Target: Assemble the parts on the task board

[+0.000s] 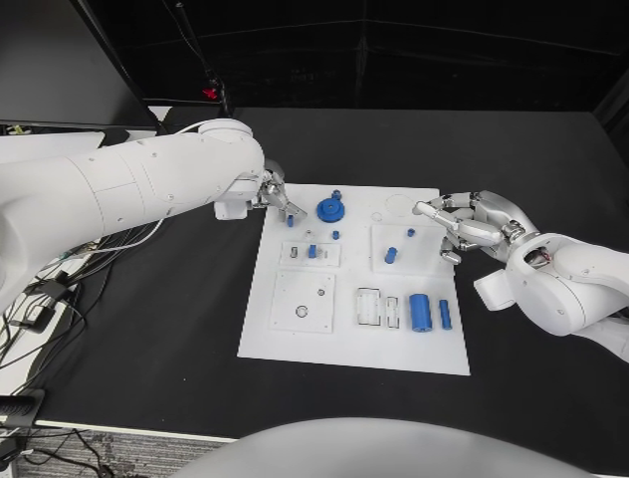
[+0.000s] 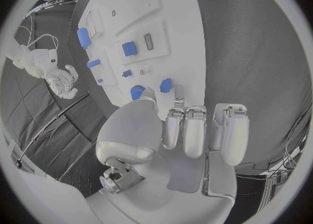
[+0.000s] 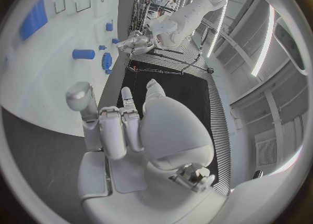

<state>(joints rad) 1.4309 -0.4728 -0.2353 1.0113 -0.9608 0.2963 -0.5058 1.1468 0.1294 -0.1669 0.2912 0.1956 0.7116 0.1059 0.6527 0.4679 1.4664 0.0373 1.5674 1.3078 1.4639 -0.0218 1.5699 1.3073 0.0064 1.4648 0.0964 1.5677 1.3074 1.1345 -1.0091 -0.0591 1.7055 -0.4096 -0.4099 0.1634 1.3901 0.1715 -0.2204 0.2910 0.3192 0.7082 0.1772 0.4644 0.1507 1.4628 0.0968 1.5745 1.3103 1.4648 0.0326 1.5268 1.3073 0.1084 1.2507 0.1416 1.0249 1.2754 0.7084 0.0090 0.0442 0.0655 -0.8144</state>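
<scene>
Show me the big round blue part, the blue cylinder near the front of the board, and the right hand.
round blue part point(image 1: 330, 210), head view, its top face.
blue cylinder point(image 1: 421, 312), head view, its middle.
right hand point(image 1: 468, 223), head view, its middle.

Left hand point(image 1: 271, 191) visible at the end of its own white forearm in the head view; whether the fingers touch the task board point(image 1: 355, 344) cannot be told; right hand point(image 1: 468, 224) at the board's right edge, its fingertips overlapping the board; contact unclear; small blue part point(image 2: 137, 91) half hidden behind the left hand's thumb in the left wrist view; shape not readable.
</scene>
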